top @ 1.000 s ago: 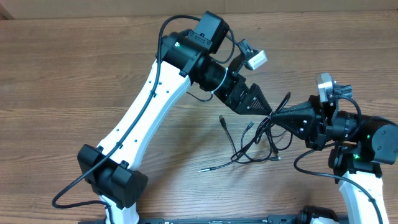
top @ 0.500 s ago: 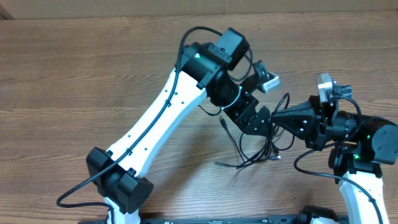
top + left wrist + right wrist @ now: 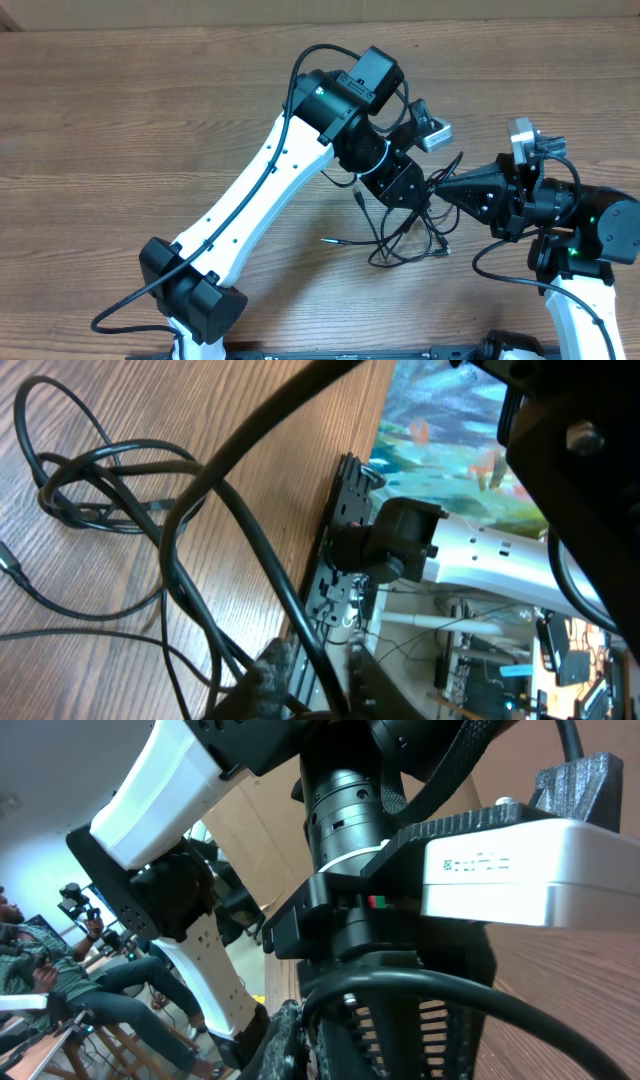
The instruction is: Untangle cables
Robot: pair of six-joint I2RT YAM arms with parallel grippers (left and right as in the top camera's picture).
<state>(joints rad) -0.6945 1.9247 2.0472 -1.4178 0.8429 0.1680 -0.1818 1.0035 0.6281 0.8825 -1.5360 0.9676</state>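
Observation:
The cables (image 3: 405,240) are a loose knot of thin black cords hanging above the wooden table, just below both grippers. One silver-tipped end (image 3: 325,240) trails off to the left. My left gripper (image 3: 422,192) points down and right into the top of the knot, and its jaws are closing on a cord. The left wrist view shows that cord (image 3: 290,610) running between the left gripper's (image 3: 320,675) fingers, with more loops (image 3: 100,490) hanging above the wood. My right gripper (image 3: 440,186) points left, almost touching the left one. It is shut on a cord (image 3: 450,985) that arcs out of its jaws (image 3: 298,1015).
The left arm's white link (image 3: 270,190) crosses the table from its base (image 3: 190,295) at the bottom left. The right arm's body (image 3: 585,225) fills the right edge. The table's far edge (image 3: 300,25) runs along the top.
My left gripper swung down onto the knot, and its jaws began closing on a cord. The silver-tipped end slid left and up. The right gripper held still.

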